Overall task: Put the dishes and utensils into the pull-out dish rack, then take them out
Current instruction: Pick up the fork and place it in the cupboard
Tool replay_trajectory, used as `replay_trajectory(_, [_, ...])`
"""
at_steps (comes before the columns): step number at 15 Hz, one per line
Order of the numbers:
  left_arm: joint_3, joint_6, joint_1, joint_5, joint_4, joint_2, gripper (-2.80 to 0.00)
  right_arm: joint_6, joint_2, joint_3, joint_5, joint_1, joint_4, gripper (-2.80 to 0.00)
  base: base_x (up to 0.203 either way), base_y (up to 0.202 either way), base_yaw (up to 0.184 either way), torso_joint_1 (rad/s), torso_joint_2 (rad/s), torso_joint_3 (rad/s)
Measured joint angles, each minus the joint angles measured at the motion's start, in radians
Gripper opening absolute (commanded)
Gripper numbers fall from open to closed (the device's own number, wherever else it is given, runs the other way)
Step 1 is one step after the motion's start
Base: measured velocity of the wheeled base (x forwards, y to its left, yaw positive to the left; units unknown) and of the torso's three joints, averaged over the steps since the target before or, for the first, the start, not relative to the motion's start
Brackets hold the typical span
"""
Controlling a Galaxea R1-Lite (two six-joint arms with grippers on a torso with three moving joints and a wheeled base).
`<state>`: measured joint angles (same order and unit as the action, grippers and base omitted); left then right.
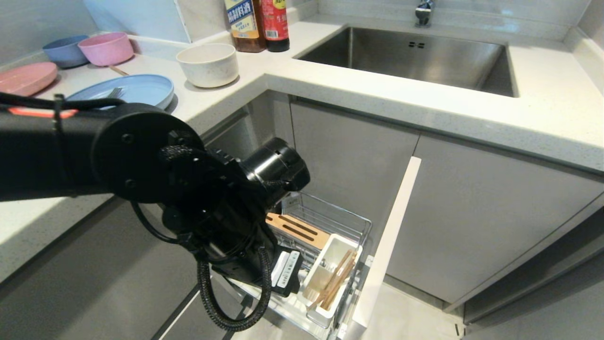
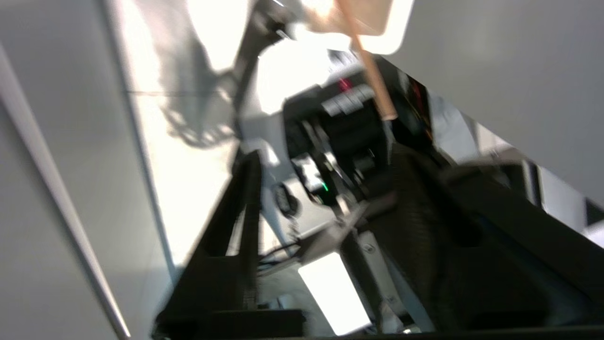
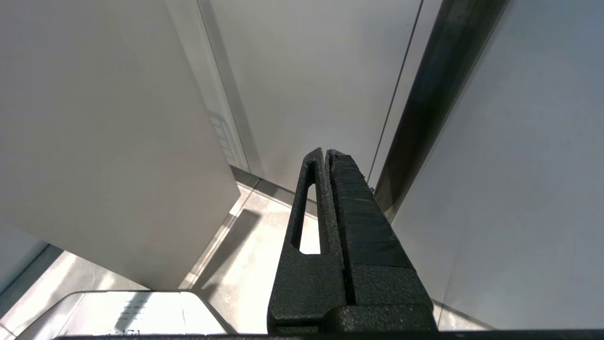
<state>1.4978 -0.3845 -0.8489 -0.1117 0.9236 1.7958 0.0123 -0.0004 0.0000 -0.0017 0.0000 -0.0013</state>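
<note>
- Your left gripper [image 1: 283, 278] hangs low over the pull-out dish rack [image 1: 330, 222], just beside the white utensil cup [image 1: 325, 283]; its fingers are half open, though you cannot tell whether they are closing.
- The chopsticks [image 1: 336, 279] lean in that cup, long axis slanting up toward the cabinet front [image 1: 387, 245].
- The fork [image 1: 113, 92] lies on the blue plate [image 1: 137, 89] on the counter, bowl [image 1: 207, 63] nearby.
- Your right gripper [image 3: 325, 158] is pressed together, parked by the cabinets; the left arm is far nearer.
</note>
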Motion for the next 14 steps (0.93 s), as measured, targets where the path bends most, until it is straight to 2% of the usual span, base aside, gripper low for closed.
replay_trajectory(4, [-0.016, -0.041, 0.001, -0.133, -0.004, -0.124, -2.8, 0.0, 0.0, 0.0, 0.0, 0.0, 0.0, -2.8, 0.0, 0.0, 0.0, 0.0, 0.0, 0.0])
replay_trajectory(8, [0.012, -0.072, 0.038, -0.315, -0.021, -0.249, -2.8, 0.0, 0.0, 0.0, 0.0, 0.0, 0.0, -2.8, 0.0, 0.0, 0.0, 0.0, 0.0, 0.0])
replay_trajectory(10, [0.047, -0.05, 0.108, -0.369, -0.037, -0.306, -2.8, 0.0, 0.0, 0.0, 0.0, 0.0, 0.0, -2.8, 0.0, 0.0, 0.0, 0.0, 0.0, 0.0])
replay_trajectory(14, [0.101, 0.08, 0.321, -0.377, -0.116, -0.402, -2.8, 0.0, 0.0, 0.0, 0.0, 0.0, 0.0, -2.8, 0.0, 0.0, 0.0, 0.0, 0.0, 0.0])
